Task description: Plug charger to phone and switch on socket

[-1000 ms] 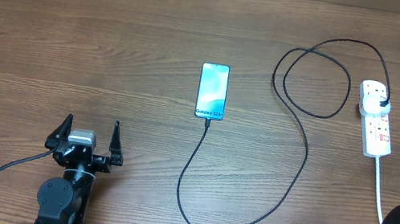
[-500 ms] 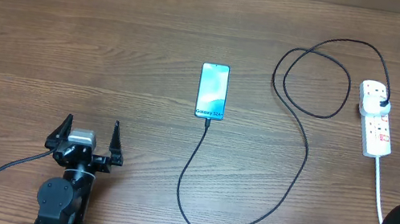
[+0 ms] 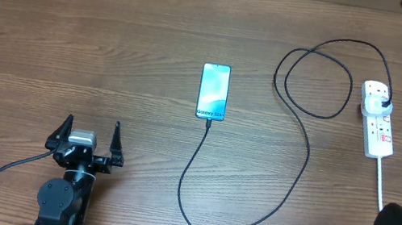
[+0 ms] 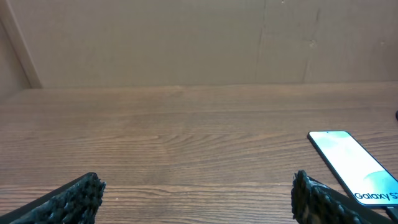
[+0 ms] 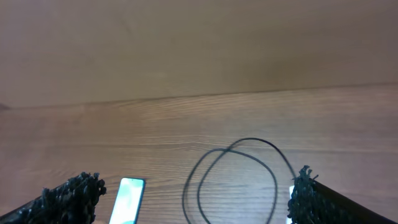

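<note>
Looks like charger (image 3: 304, 158) tip meets phone (image 3: 213, 92), plug sits in socket (image 3: 379, 136), so your left gripper (image 3: 89, 136) and right gripper (image 5: 189, 186) hang clear, jaws wide, nothing held; can't tell if it's switched on

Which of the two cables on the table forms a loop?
The thin black charger, looping beside the socket; the socket's thick white cord runs nearly straight.

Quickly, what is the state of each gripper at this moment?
Left gripper: open, holding nothing.
Right gripper: open, holding nothing.
</note>
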You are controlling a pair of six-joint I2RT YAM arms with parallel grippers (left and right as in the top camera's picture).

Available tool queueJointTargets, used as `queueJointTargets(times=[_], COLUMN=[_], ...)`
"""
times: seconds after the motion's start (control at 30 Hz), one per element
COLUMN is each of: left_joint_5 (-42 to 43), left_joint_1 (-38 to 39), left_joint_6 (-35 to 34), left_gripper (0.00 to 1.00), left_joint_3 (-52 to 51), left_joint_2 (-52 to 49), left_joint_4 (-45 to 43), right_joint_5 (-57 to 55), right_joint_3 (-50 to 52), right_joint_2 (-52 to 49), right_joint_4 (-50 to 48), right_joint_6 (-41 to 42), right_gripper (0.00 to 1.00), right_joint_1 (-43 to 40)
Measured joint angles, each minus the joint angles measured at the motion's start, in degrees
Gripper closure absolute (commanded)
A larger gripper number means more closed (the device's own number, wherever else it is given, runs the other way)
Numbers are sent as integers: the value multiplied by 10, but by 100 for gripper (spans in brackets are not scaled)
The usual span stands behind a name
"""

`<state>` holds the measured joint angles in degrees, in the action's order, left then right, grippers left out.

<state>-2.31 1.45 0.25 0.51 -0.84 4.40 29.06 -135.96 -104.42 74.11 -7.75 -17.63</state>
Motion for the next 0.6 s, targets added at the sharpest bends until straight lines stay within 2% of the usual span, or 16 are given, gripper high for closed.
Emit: queueJointTargets(times=[0.33,0.43,0.6], left_joint_5=[0,0,0], left_joint_1=[0,0,0], left_joint_6=[0,0,0], left_gripper=[0,0,0], left_joint_3=[0,0,0], left_joint_2=[0,0,0], left_joint_4=[0,0,0], right_joint_5=[-8,-9,-10], right_joint_3=[11,54,182], right_joint_2=[2,16,70], right_joint_4=[-65,-101,-196], right_joint_6=[10,16,18], right_gripper=[0,0,0], right_joint_1=[33,38,54])
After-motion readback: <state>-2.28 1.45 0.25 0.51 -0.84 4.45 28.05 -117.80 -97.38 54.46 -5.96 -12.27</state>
